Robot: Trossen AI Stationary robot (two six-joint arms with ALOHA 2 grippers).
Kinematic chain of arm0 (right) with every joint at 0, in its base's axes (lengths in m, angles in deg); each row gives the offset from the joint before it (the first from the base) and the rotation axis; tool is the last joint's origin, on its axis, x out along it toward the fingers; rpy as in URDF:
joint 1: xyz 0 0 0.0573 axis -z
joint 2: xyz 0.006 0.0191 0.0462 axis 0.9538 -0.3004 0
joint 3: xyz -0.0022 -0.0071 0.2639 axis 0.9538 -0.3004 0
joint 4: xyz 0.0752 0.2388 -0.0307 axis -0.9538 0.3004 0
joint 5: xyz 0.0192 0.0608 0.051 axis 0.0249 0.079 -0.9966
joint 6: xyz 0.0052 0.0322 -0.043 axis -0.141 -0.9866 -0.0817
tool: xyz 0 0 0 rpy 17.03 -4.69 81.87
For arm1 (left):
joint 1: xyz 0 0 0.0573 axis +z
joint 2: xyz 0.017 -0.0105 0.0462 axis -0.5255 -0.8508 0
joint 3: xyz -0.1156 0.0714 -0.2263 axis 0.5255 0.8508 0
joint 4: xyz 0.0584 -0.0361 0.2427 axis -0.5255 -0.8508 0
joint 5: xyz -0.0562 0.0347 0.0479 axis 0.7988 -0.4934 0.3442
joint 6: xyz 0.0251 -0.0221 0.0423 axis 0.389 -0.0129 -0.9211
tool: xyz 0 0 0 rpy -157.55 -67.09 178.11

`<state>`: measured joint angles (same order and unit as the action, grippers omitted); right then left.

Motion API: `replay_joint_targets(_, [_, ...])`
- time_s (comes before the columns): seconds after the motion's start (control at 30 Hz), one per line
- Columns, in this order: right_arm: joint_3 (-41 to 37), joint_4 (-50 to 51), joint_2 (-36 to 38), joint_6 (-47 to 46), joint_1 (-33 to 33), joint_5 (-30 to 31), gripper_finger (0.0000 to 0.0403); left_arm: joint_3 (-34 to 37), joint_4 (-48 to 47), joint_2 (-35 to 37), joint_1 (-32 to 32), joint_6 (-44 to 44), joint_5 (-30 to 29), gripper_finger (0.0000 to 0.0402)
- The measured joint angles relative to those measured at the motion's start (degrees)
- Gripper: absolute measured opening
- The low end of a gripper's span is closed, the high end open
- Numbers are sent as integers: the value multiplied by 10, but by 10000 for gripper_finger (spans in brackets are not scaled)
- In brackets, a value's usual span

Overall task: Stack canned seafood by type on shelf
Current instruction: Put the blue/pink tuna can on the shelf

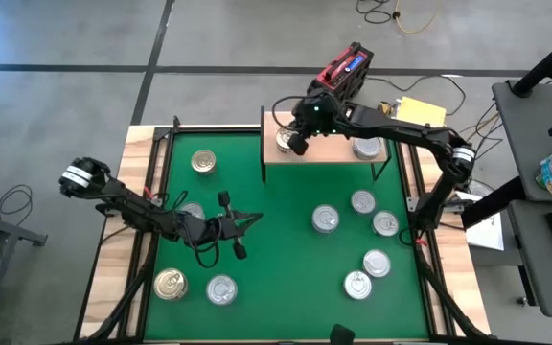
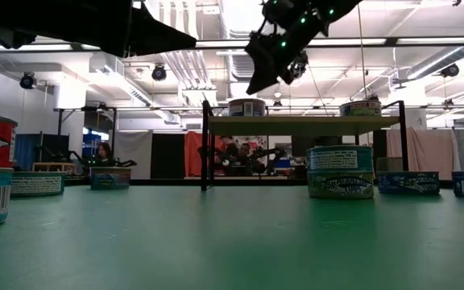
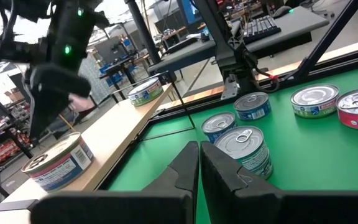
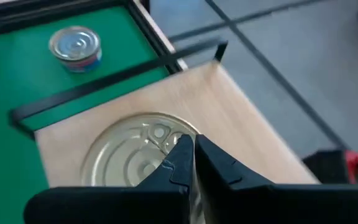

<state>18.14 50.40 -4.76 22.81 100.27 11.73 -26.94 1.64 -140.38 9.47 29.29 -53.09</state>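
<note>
Light-wood board on thin black legs, the shelf (image 1: 324,151) stands at the far edge of the green mat (image 1: 276,278) and carries two short round tins: a gold-topped one (image 4: 143,152) at its left end and a silver-topped one with a bluish label (image 1: 368,148) toward its right end. The right gripper (image 1: 298,144) hangs just above the gold-topped tin with its fingers pressed together and nothing between them, so that tin looks already set down. My judgement is that the step in hand is to come away from the shelf and fetch the next can. Doing that well means lifting straight up before swinging out, so the fingertips do not nudge the gold-topped tin or catch the shelf's edge.

Loose cans lie scattered on the mat: a cluster of five silver-topped tins (image 1: 326,219) to the right, a gold-topped tin (image 1: 203,161) at far left, and another gold one (image 1: 171,284) beside a silver one (image 1: 221,289) near the front left. The left gripper (image 1: 252,220), also closed and empty, hovers over the mat's middle-left, close to a further tin partly hidden beneath its arm. The shelf's black legs stand in the way of any low approach.
</note>
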Motion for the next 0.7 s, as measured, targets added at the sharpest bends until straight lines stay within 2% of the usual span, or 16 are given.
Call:
replay_joint_targets(0.2, [0, 65, 15, 54, 0, -113, 9, 0, 0, 0, 0, 1, 0, 0])
replay_joint_targets(0.7, [-6, 63, -11, 51, -4, -114, 9, 0, -1, 0, 0, 5, 1, 0])
